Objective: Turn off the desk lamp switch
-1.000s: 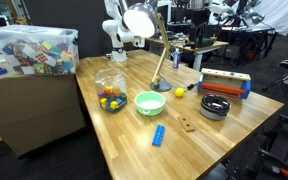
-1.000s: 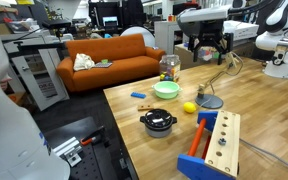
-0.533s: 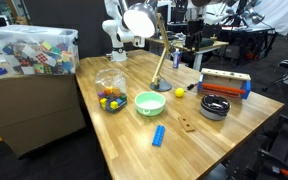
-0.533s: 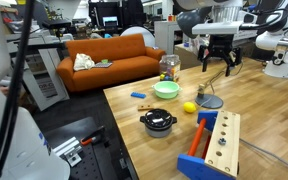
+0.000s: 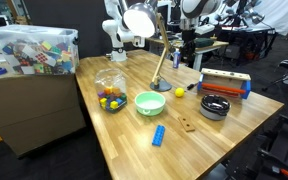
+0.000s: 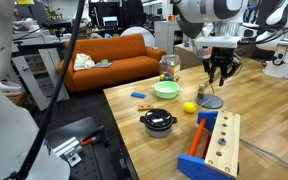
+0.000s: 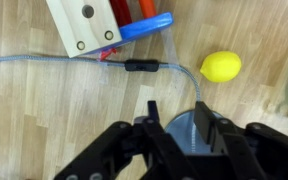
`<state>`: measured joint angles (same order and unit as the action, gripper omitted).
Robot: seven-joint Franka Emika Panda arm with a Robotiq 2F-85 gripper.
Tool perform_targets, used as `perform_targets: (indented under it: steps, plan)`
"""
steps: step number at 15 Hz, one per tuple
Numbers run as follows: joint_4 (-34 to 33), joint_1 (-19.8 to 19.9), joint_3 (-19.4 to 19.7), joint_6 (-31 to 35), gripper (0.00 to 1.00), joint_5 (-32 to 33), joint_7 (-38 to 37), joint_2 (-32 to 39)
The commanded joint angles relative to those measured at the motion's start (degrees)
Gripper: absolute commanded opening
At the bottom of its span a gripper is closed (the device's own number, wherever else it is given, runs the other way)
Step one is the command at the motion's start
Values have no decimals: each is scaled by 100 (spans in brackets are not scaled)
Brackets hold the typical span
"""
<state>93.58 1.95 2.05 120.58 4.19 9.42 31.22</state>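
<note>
**Spread jaws over the desk lamp's foot on the wooden table**

We see the gripper (image 6: 219,74) hang above the base of the desk lamp (image 5: 137,20), its jaws spread and holding nothing. The lamp stands on the pale plank table (image 5: 124,140). It has a round silver-grey dome head, a thin slanted brass-coloured arm and a small round grey base, which in the wrist view lies between the black fingers (image 7: 152,118). A grey cord with a black inline switch (image 7: 141,67) curves to that base. Just beside the base we find a smooth yellow lemon (image 7: 221,66) and a glossy green bowl (image 5: 149,102). A clear jar (image 5: 110,93) holds small multicoloured pieces. A see-through bin (image 5: 34,48) on a cardboard box (image 5: 34,110) is full of coloured blocks. A round black lidded pot (image 6: 158,121) sits near a wooden tool tray (image 6: 219,145) with blue and orange parts.
</note>
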Motion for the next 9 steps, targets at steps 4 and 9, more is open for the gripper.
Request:
perform_targets:
  steps: [4,9]
  plan:
    - [-412,40,42,-457,0,26,-355,371]
    - [-576,44,127,-558,0,132,-398,593]
